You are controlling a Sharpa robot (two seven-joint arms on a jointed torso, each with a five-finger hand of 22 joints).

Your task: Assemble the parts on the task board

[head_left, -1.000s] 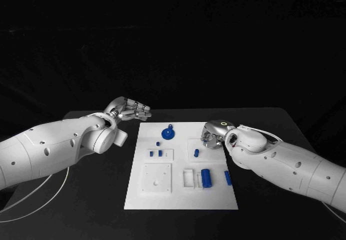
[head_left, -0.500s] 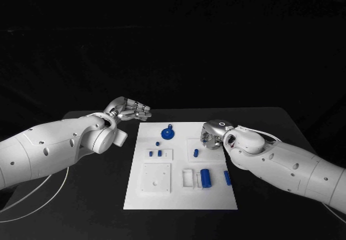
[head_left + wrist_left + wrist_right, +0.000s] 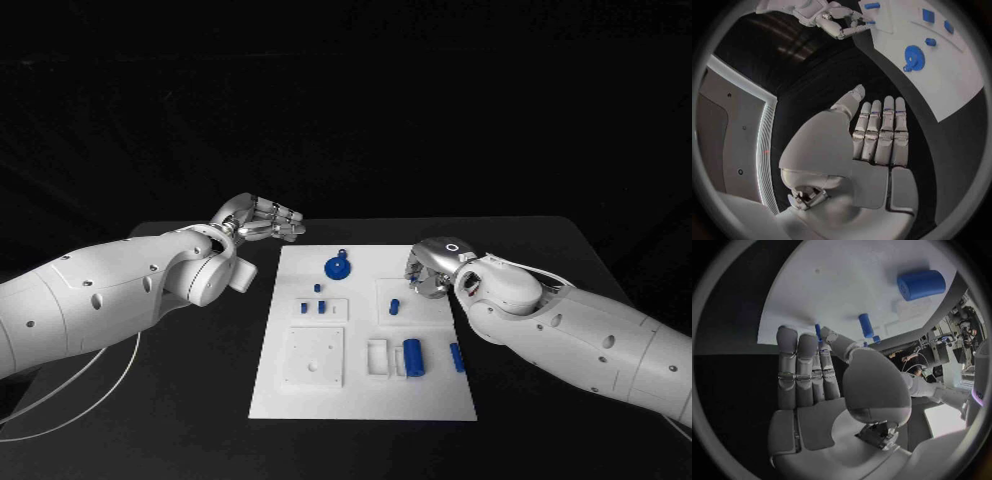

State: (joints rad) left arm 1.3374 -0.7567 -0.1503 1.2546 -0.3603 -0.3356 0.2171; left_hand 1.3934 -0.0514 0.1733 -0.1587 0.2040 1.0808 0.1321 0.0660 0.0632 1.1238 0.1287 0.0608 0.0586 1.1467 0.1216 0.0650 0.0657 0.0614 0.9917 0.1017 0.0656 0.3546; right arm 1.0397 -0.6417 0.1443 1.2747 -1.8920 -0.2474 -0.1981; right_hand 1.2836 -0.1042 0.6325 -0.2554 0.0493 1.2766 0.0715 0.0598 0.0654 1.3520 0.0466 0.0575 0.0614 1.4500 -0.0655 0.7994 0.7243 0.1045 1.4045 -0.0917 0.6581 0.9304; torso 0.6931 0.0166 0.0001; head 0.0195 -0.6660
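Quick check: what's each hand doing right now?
Left hand: open, fingers straight, holding nothing, off the task board.
Right hand: pinching a thin blue part between thumb and fingers, over the board's edge.

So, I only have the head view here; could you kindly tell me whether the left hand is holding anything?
Observer: No. The left wrist view shows the left hand with straight fingers side by side and a bare palm, over the black table beside the task board.
Operator: Thank you. And the right hand?
Observer: In the right wrist view, the right hand has a bare palm too, but a thin blue part shows between its thumb tip and fingers. It is pinched.
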